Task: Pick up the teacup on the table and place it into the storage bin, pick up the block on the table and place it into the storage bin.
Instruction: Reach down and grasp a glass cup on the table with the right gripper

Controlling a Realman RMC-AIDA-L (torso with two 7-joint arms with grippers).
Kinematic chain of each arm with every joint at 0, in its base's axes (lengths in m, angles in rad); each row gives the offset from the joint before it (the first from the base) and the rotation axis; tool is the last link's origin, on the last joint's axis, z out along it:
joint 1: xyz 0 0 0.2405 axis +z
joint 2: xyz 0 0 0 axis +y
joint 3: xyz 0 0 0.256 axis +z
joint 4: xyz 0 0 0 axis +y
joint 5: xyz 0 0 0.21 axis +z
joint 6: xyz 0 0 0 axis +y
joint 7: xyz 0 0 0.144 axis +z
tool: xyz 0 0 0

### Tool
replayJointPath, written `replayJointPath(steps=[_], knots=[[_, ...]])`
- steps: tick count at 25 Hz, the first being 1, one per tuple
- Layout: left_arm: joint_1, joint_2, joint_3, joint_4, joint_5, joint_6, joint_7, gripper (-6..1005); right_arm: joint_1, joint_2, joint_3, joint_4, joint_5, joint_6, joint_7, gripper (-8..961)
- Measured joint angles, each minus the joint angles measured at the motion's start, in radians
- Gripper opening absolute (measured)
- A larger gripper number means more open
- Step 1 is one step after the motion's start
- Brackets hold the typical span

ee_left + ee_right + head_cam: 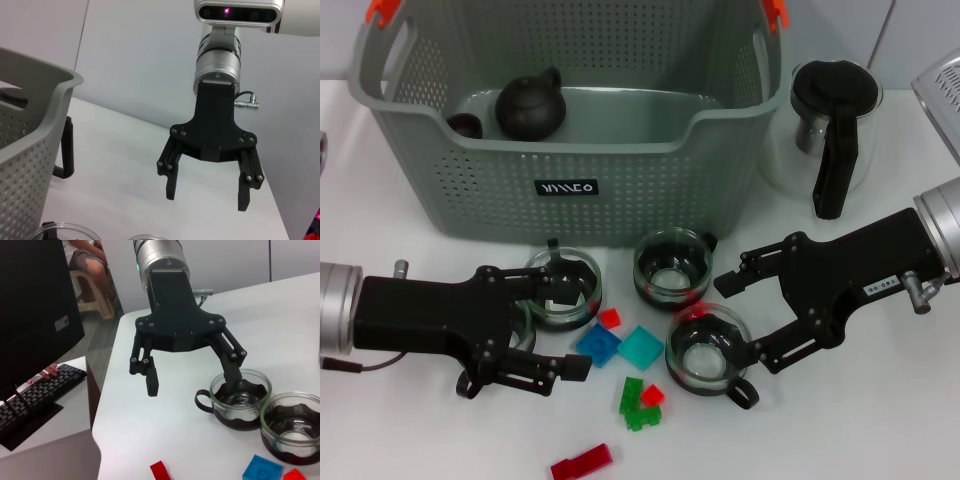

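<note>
Four glass teacups stand in front of the grey storage bin (570,150): a left one (578,270), a middle one (672,268), a right one (705,355) and one partly hidden under my left gripper. My left gripper (570,332) is open over the left teacup (240,400), with one finger (233,375) above its opening and the other beyond it. My right gripper (742,322) is open beside the right teacup, its near finger by the handle. Blocks lie between them: red (611,318), blue (598,345), cyan (641,347), green (636,405) and a long red one (582,463).
A dark teapot (530,103) and a small dark cup (465,125) sit inside the bin. A glass jug (830,125) with black lid and handle stands to the bin's right. A white perforated object (942,88) shows at the right edge.
</note>
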Motion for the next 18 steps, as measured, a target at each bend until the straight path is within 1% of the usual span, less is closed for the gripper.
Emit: replayJointPath(steps=[15, 18], knots=[[0.000, -0.001, 0.001, -0.003, -0.002, 0.003, -0.005, 931, -0.002, 0.000, -0.004, -0.007, -0.003, -0.002, 0.009, 882], [0.000, -0.001, 0.001, -0.003, 0.000, 0.003, -0.007, 930, 0.010, 0.000, -0.008, -0.010, -0.029, -0.004, 0.036, 882]])
